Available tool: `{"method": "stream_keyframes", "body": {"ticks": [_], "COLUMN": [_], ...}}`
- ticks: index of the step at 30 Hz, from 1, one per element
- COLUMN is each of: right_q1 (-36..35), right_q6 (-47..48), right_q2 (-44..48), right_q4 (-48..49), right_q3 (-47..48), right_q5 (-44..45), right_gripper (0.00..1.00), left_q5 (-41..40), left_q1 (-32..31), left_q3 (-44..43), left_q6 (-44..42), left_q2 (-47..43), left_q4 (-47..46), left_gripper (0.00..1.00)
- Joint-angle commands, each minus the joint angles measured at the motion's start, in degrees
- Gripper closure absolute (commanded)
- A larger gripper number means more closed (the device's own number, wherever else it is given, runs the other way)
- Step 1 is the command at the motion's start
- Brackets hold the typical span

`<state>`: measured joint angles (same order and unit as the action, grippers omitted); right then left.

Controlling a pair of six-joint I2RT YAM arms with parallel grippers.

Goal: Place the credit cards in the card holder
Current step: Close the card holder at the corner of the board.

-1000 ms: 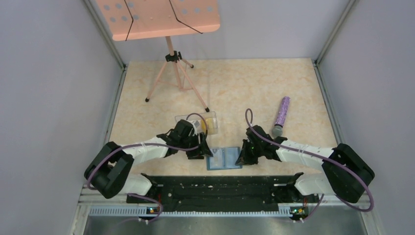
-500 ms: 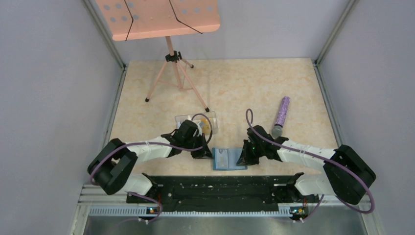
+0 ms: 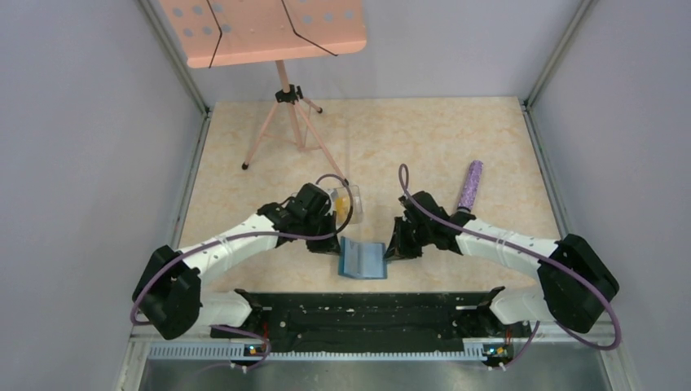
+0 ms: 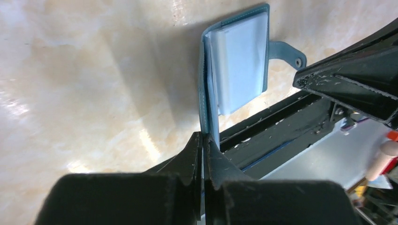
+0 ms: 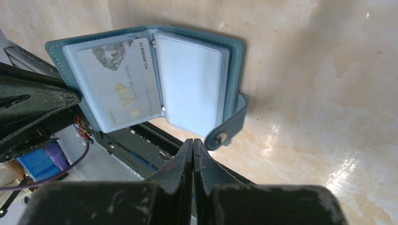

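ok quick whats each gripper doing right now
Left gripper: shut on the edge of the card holder.
Right gripper: shut, with nothing visible between its fingers.

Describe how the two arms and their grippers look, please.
The left arm and right arm have white links between bulky black joints. A purple cable loops along each. The left gripper and right gripper have black, tapered, scuffed fingers.
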<state>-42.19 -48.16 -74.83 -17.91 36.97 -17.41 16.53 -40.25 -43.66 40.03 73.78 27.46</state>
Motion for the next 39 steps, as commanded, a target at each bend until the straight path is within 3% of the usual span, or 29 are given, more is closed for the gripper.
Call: {"method": "stream_keyframes", "body": {"ticks": [1,4,9,16,20,27,39], "right_q1": [0.5,0.5,0.5,0.5,0.5,0.6,2.3], "right_q6": [2.0,2.1,2.2,2.6,2.6,2.2,0.7], "right_q2": [-1.2,-1.5,-1.6,-2.1,-2.9,-3.2,2.8], "right_q4": [-0.8,-1.0,-1.2,-2.1,-1.7,-1.8,-3.2], "right_q3": [3.4,3.4,3.3,2.8,2.4,2.2,-1.0], "right_q5": [-0.4,-0.2,0.1,1.6,1.3,2.4,4.7], "right_gripper": [1.00,1.00,0.91,0.86,0.86,0.86,0.86], "left_q5": [-4.2,-3.5,1.4,6.4,11.7,11.9,26.0], "left_q1": [0.0,0.1,-0.5,-2.3,-2.4,-2.6,-4.4], "left_q3": [-8.7,-12.0,-16.5,-21.9,-21.4,-21.4,-16.6], "left_q6": [-8.9,-10.7,-11.5,-11.1,-9.1,-8.7,-2.2], "left_q2": [1.9,5.0,11.3,16.7,18.4,19.2,22.4], "left_q4": [14.8,17.9,17.5,15.7,11.5,10.7,-4.8], "left_gripper": [1.00,1.00,1.00,0.87,0.81,0.86,0.65]}}
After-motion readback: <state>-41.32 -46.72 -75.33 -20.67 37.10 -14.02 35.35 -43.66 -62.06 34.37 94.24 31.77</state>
